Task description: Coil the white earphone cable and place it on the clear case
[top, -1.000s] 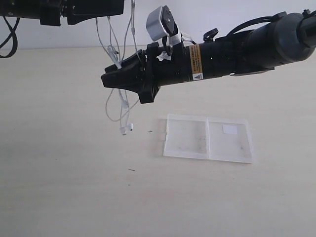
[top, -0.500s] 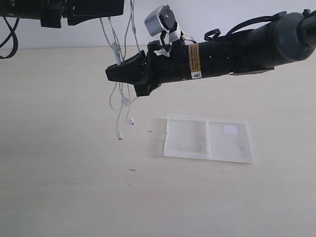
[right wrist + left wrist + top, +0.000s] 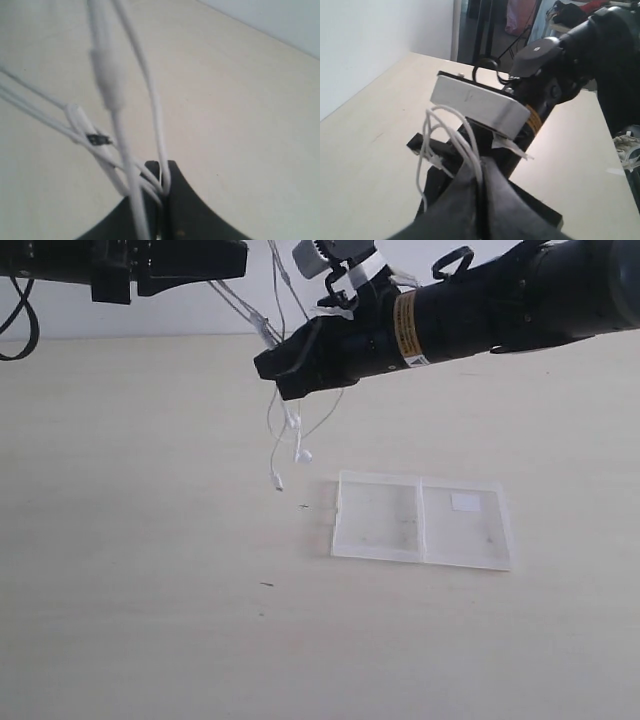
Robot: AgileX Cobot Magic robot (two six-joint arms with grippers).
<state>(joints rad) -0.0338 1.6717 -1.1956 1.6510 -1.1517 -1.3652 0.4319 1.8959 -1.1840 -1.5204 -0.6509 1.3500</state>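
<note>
The white earphone cable (image 3: 283,420) hangs in loose loops above the table, its two earbuds (image 3: 302,454) dangling just left of the clear case (image 3: 378,522). The case lies flat on the table with a small white sticker (image 3: 465,502) on its right panel. My left gripper (image 3: 480,175) is shut on several cable strands (image 3: 451,131); in the exterior view it sits at the top left (image 3: 238,258). My right gripper (image 3: 267,367) reaches in from the right just below it. It is shut on other strands (image 3: 107,85) pinched at its tip (image 3: 163,181).
The pale table (image 3: 150,590) spreads out around the case. The right arm's white wrist camera (image 3: 479,102) sits close in front of my left gripper. A wall runs along the table's far edge.
My right gripper has shut on the cable and moved up and to the right. The hanging earbuds swung right, closer to the case. The left arm has hardly moved.
</note>
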